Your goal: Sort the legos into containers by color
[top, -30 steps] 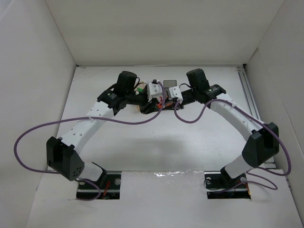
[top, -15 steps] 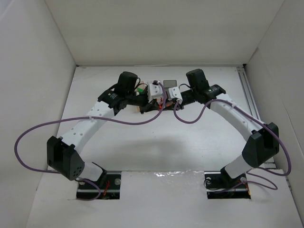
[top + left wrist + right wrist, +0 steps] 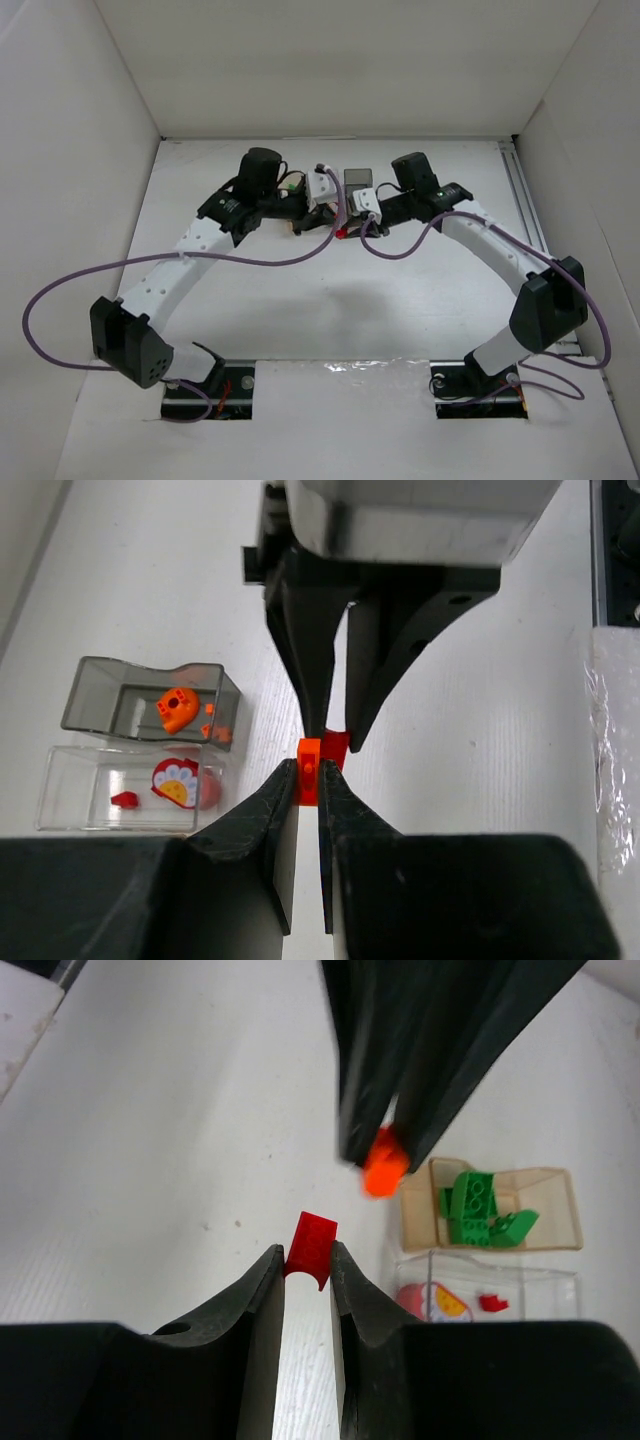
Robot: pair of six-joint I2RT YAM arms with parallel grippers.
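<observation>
My left gripper [image 3: 308, 772] is shut on a small orange brick [image 3: 309, 770], held above the table. Facing it tip to tip, my right gripper [image 3: 308, 1252] is shut on a red brick [image 3: 312, 1245]. In the right wrist view the orange brick [image 3: 383, 1168] sits a short gap away from the red one. The tan-orange bin [image 3: 545, 1210] holds green bricks [image 3: 478, 1205]. The clear bin [image 3: 70, 790] holds a small red piece [image 3: 125, 800] and a round patterned piece [image 3: 180, 783]. The smoky grey bin [image 3: 100, 685] holds a round orange piece [image 3: 177, 708].
The three bins stand side by side near the back middle of the table, with the grey bin [image 3: 358, 178] showing in the top view. White walls enclose the table on three sides. Purple cables loop from both arms.
The left jaws have shut on the orange brick. The left arm has risen slightly, and the two gripper tips have drawn a little apart.
</observation>
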